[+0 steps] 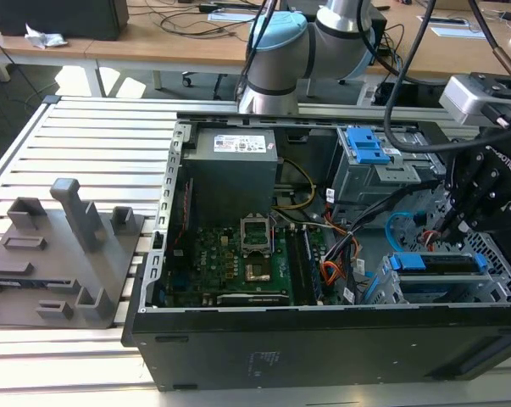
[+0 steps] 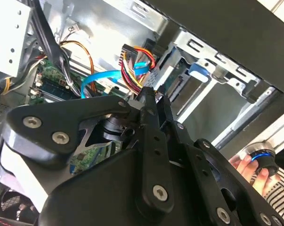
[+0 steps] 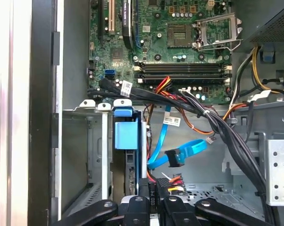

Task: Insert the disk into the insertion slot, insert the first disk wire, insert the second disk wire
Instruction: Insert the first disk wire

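Counted one open computer case, one motherboard, one power supply, one disk, one flat blue cable, perhaps four memory slots, one grey fixture block.

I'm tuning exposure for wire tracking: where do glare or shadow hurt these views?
First wrist view: the strip outside the case is blown out white, while the gripper, shut on a black plug, reads dark. Second wrist view: the bare metal panel glares. Exterior view: the motherboard sits in shade beside the bright slatted table.
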Action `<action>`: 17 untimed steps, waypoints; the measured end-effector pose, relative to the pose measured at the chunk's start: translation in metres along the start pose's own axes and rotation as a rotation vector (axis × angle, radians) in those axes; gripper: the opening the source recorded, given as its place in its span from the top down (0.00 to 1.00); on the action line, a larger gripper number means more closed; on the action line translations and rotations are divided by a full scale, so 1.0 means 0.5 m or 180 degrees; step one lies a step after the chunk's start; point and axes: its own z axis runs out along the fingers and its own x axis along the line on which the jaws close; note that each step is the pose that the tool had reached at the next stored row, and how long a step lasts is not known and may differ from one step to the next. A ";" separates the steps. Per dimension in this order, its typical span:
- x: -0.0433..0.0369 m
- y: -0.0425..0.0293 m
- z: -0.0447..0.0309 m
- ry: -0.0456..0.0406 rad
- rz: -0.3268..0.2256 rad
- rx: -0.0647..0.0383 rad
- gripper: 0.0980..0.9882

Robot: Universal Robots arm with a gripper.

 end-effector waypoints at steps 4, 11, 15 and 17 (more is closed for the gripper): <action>0.013 0.000 0.002 0.0000 0.0000 0.0000 0.91; 0.024 -0.001 0.005 0.0000 0.0000 0.0000 0.91; 0.031 -0.001 0.008 -0.0001 0.0000 0.0000 0.91; 0.035 -0.001 0.012 -0.0014 -0.0001 0.0000 0.91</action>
